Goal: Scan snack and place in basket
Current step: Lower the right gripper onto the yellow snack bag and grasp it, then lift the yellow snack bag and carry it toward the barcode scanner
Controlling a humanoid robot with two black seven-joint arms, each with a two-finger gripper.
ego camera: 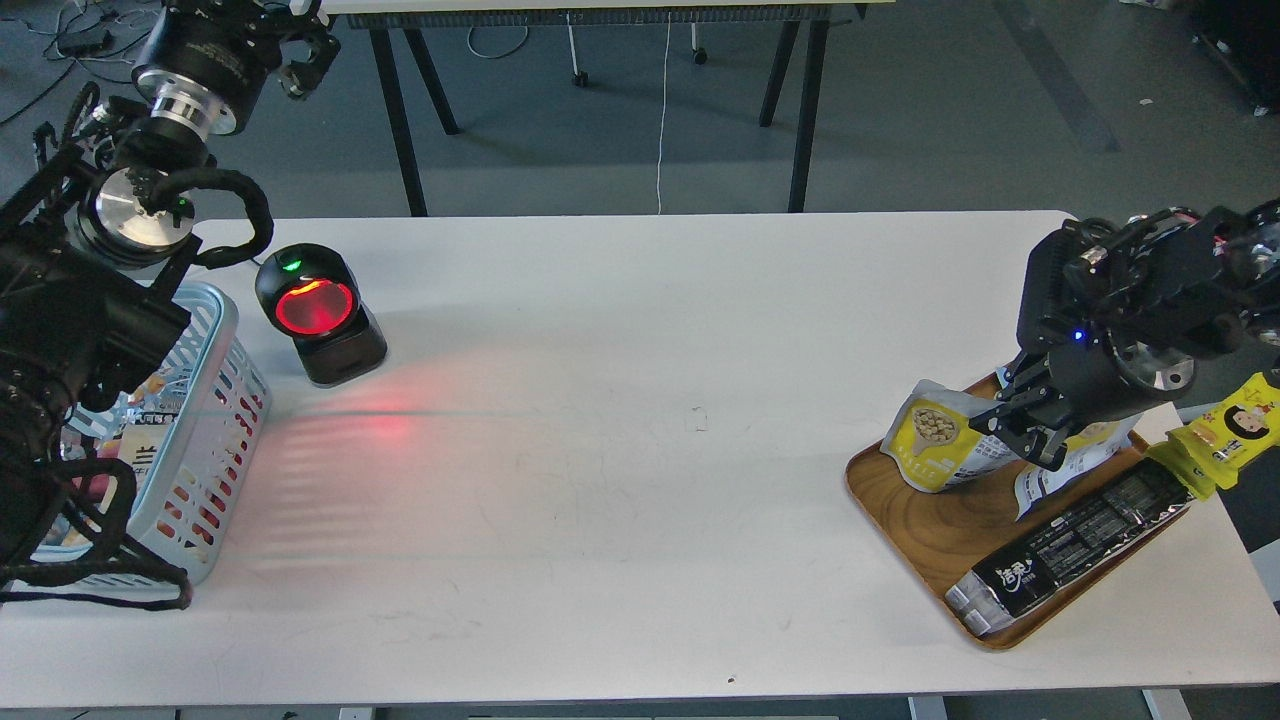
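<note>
The snack (940, 442) is a pouch with a yellow lower part, a pale top and a picture of round tan beans. My right gripper (1022, 432) is shut on its top end and holds it tilted on the left end of the wooden tray (925, 525). The light blue basket (205, 440) stands at the table's left edge with packets inside, partly hidden by my left arm. My left gripper (300, 55) is raised far back at the upper left, away from the table; its fingers cannot be told apart.
A black barcode scanner (318, 312) with a glowing red window stands right of the basket. On the tray lie a long black packet (1070, 540) and a white packet (1075, 462). A yellow packet (1225, 432) hangs off the table's right edge.
</note>
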